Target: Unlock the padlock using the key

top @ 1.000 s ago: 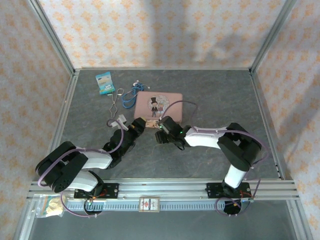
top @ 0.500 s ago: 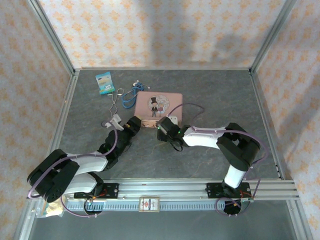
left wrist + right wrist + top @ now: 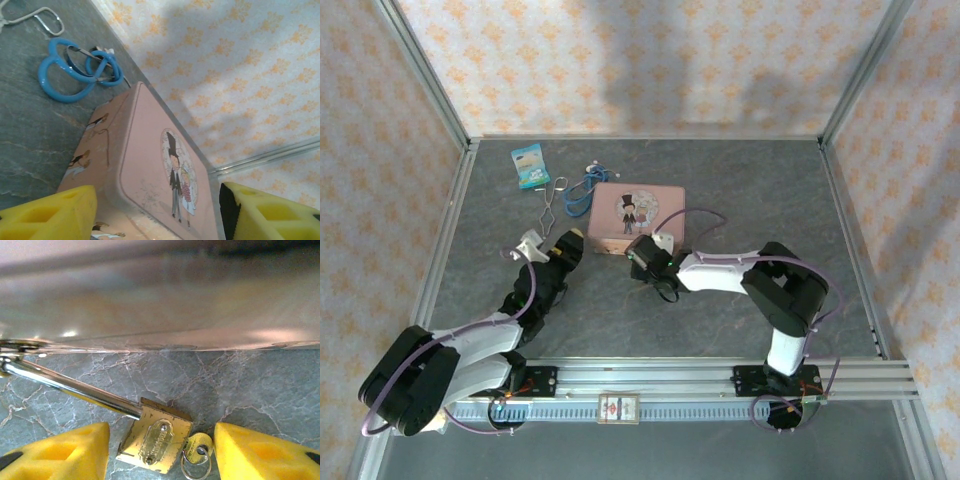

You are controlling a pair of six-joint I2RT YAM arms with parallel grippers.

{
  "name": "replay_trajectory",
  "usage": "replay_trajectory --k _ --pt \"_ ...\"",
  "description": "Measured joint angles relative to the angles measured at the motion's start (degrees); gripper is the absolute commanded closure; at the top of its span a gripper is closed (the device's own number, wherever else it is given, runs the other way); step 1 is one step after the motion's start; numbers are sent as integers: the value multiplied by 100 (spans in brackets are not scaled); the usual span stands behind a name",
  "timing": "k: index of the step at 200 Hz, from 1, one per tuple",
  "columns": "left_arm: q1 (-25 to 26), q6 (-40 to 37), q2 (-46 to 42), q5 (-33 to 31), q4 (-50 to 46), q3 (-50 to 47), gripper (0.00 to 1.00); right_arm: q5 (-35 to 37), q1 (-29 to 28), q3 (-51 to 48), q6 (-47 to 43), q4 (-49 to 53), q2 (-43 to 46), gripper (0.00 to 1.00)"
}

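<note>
small, rigid, slick padlock (image 3: 156, 441) at lower centre: we'd pinch its brass flanks; right end effector (image 3: 161, 452) stands apart.

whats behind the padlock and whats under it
Behind the padlock rises the side wall of the pink tin; under it is the grey table. The key sits at its near edge, but the blade is hidden.

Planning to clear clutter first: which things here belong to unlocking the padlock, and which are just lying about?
Job: brass padlock; small key on a ring, touching it; pink tin the padlock hangs on.
Lying about: blue coiled cord; blue packet; silver wire loop.
</note>
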State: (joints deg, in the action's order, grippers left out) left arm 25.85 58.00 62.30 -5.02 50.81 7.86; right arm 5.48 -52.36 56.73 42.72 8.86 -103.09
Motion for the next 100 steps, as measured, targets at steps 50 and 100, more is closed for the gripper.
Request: replay_trajectory --k 50,100 --pt "-258 -122 -81 2 -140 -122 30 260 -57 175 85 249 -151 54" --pt "-734 -525 741 229 -157 599 28 575 -15 173 -140 173 -149 69"
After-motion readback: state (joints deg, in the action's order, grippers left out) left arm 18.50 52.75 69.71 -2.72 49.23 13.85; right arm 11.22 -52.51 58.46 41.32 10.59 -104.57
